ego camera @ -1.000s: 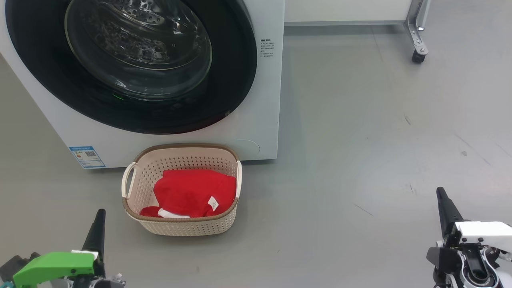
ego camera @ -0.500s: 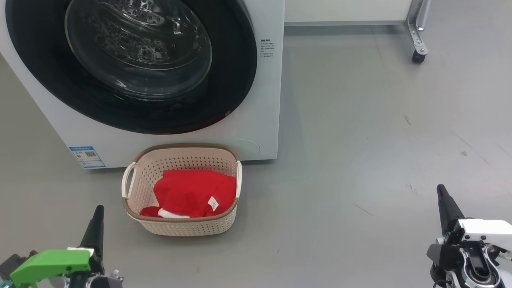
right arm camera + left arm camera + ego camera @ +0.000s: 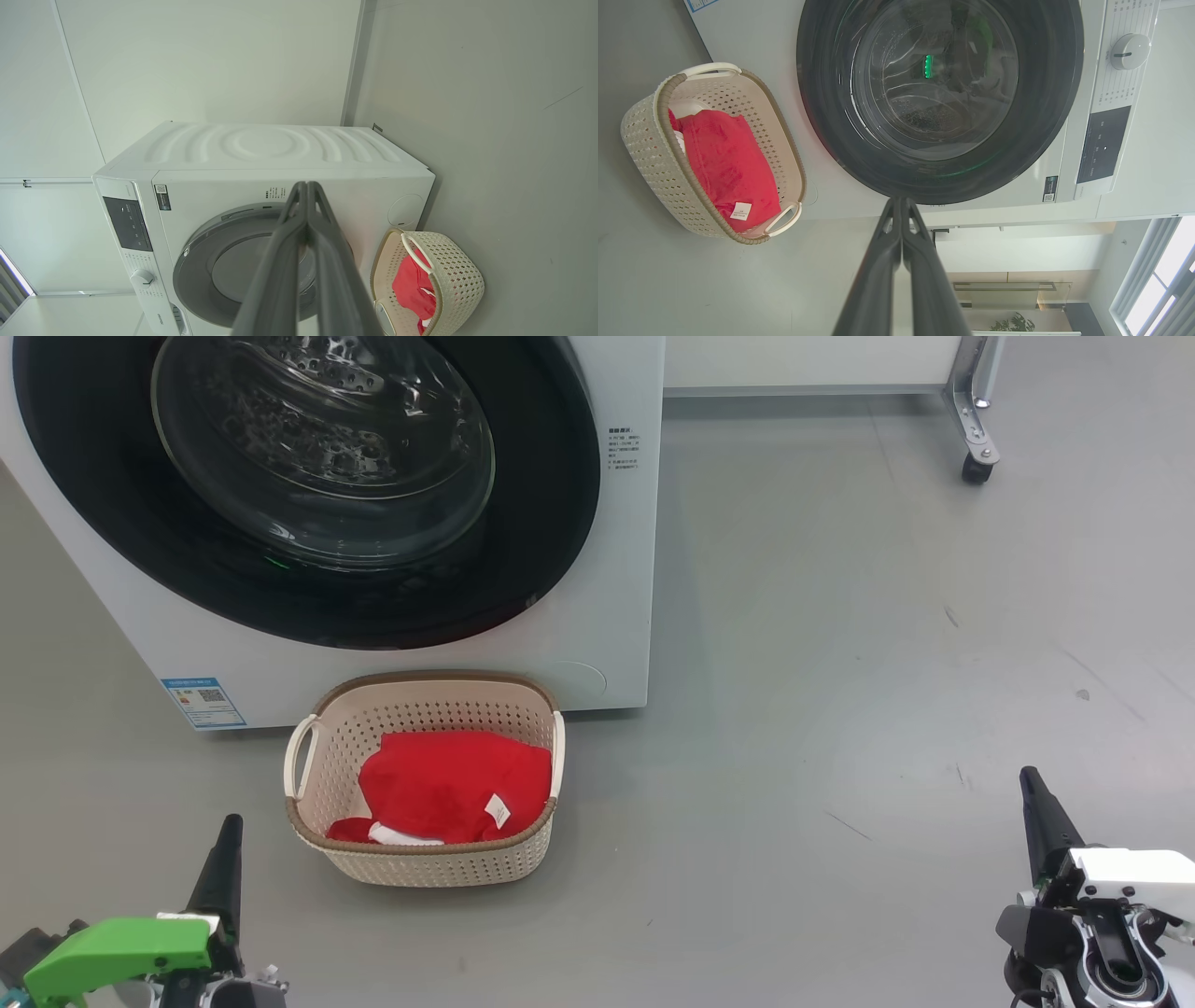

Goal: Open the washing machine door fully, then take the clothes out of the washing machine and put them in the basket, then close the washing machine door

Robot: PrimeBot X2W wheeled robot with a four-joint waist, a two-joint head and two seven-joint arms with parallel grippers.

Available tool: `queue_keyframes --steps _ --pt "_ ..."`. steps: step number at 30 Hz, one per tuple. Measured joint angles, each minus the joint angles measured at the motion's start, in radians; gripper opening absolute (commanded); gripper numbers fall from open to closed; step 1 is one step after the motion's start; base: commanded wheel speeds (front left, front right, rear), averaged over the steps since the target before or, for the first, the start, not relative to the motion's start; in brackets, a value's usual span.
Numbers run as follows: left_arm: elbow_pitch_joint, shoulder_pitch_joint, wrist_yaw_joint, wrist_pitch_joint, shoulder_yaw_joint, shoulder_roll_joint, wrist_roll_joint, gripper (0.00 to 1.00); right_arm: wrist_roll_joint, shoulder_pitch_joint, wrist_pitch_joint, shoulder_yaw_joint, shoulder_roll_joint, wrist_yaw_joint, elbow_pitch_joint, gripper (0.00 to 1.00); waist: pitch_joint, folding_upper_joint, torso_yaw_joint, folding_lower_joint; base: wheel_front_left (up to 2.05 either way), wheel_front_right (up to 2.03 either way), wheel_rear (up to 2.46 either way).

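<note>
Over the last second both arms have shifted only very slightly, and in its last half neither has moved at all. The left gripper (image 3: 230, 829) and the right gripper (image 3: 1031, 786) sit low in the head view. Each is clenched on nothing, its 2 fingers pressed together, well apart from everything else.

The clothes (image 3: 448, 784) lie in the basket (image 3: 420, 678), which stands on the floor just in front of the washing machine (image 3: 625, 616). The washing machine door (image 3: 551, 541) looks flush against the front, though I cannot tell whether its latch has caught.

Judged from this, all 3 steps seem done and the arms have settled into rest.
</note>
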Motion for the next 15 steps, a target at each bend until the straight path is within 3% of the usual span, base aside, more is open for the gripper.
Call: queue_keyframes --steps 15 --pt "-0.001 0.0 0.0 0.0 0.0 0.0 0.0 0.0 0.0 0.0 0.003 -0.001 0.0 0.0 0.003 0.0 0.0 0.0 0.0 0.0 0.0 0.0 0.0"
